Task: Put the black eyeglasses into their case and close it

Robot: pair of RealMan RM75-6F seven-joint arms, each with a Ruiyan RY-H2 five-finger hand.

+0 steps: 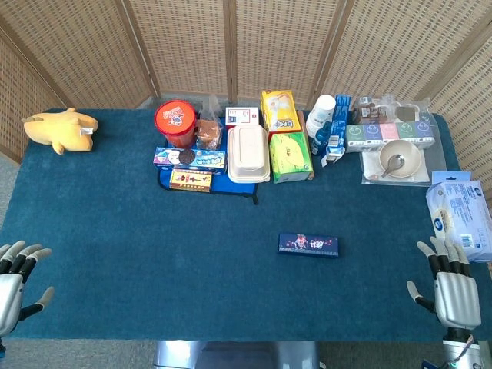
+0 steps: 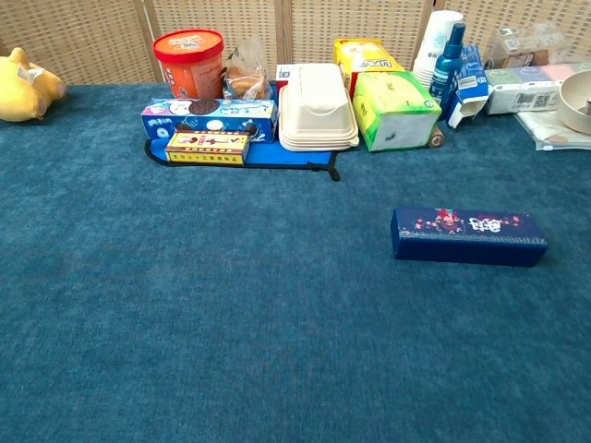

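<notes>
The eyeglass case (image 1: 309, 244) is a long dark blue box with a red and white print, lying closed on the blue tablecloth right of centre; it also shows in the chest view as the case (image 2: 468, 236). No black eyeglasses are visible in either view. My right hand (image 1: 450, 284) hovers at the table's near right corner, fingers spread and holding nothing, well right of the case. At the near left edge my left hand (image 1: 14, 275) is also spread and holds nothing. Neither hand appears in the chest view.
Along the back stand a red tub (image 1: 175, 123), snack boxes (image 1: 189, 159), a white clamshell box (image 1: 248, 154), a green tissue pack (image 1: 290, 156), bottles, a bowl with a spoon (image 1: 400, 159) and a wipes pack (image 1: 460, 219). A yellow plush toy (image 1: 61, 129) lies far left.
</notes>
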